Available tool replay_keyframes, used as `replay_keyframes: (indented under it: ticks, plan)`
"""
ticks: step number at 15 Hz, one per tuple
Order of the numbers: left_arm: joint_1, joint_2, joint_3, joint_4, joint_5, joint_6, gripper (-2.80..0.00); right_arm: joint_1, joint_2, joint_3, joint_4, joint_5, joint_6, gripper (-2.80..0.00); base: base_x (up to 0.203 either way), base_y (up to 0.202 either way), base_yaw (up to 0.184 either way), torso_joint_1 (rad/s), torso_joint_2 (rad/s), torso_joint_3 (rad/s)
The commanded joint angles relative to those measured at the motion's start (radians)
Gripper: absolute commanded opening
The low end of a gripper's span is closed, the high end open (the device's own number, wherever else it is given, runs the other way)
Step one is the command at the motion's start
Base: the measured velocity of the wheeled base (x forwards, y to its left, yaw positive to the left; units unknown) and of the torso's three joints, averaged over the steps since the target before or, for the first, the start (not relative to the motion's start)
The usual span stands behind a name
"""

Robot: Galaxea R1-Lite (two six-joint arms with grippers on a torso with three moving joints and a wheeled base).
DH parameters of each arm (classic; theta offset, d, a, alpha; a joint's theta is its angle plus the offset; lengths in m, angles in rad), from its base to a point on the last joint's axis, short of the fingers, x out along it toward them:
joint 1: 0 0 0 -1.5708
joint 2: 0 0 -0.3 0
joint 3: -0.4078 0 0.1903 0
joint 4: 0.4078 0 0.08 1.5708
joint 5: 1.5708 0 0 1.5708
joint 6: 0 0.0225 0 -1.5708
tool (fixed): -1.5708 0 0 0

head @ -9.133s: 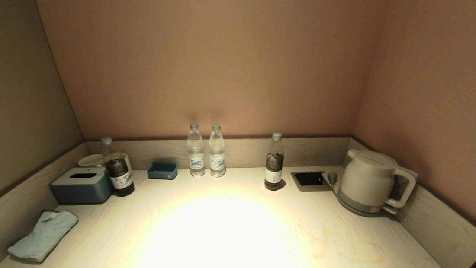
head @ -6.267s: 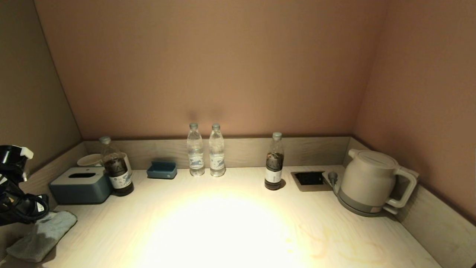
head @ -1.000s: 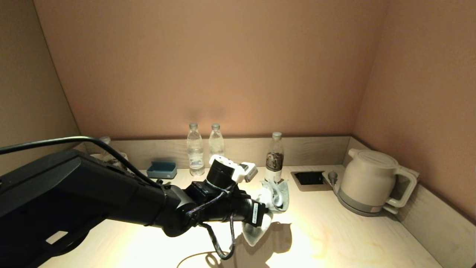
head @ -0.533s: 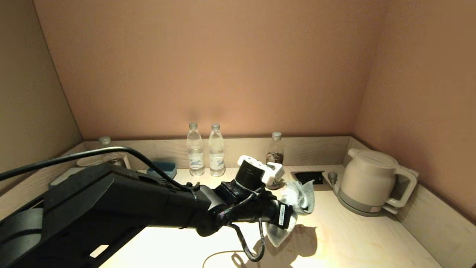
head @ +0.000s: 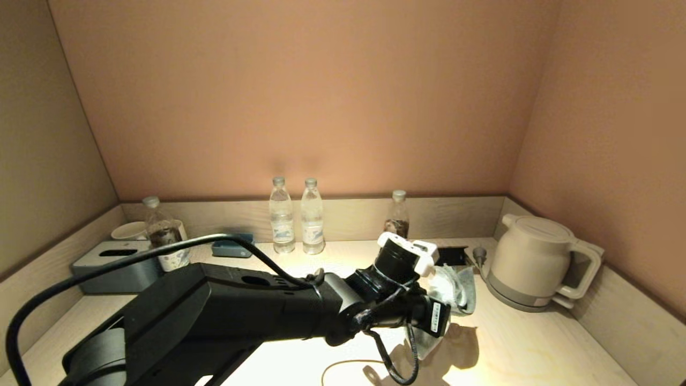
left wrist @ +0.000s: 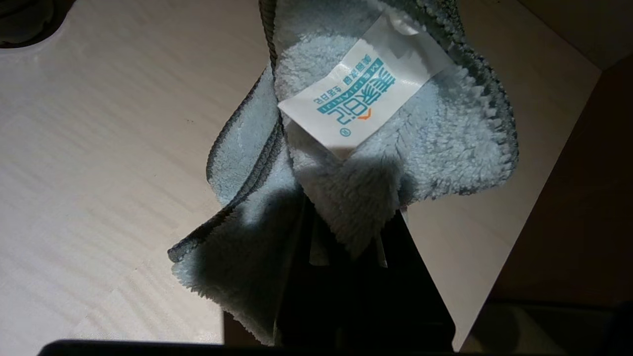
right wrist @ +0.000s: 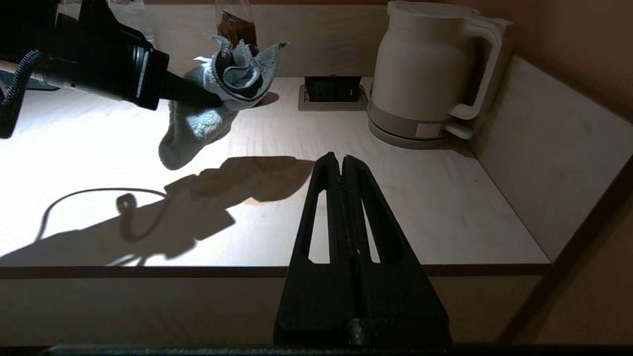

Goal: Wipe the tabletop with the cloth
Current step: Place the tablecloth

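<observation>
The pale blue cloth (head: 456,292) with its white tag (left wrist: 356,94) hangs crumpled from my left gripper (head: 447,310), which is shut on it. The gripper holds it above the right half of the beige tabletop (head: 536,343), in front of the black recess (head: 455,253) and left of the kettle. The cloth's lower end (right wrist: 190,136) dangles just over the surface; contact cannot be told. The left gripper (left wrist: 346,237) pinches a fold. My right gripper (right wrist: 342,160) is shut and empty, parked before the table's front edge, outside the head view.
A white kettle (head: 530,262) stands at the right by the rim. A brown bottle (head: 397,214) and two clear bottles (head: 282,217) line the back rim. A tissue box (head: 115,265), a dark bottle (head: 161,236), a cup and a blue tray (head: 228,247) stand at the left.
The cloth lay at the front left before my left gripper took it. Over the last second the left arm has carried it rightward, a little nearer the kettle.
</observation>
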Motion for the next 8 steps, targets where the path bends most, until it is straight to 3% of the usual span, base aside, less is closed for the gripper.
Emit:
replay_keyframes:
  ticks: [1,8]
  plan:
    - [-0.029,0.056,-0.044,0.004,-0.002,0.004,-2.80,0.000,0.001,0.000,0.000,0.000,0.000,-2.80,0.000,0.000,0.000,0.000,0.00,0.000]
    - [-0.033,0.057,-0.044,0.008,0.002,0.003,-2.80,0.000,0.001,0.000,0.001,0.000,-0.001,-2.80,0.000,0.000,0.000,0.000,0.00,0.000]
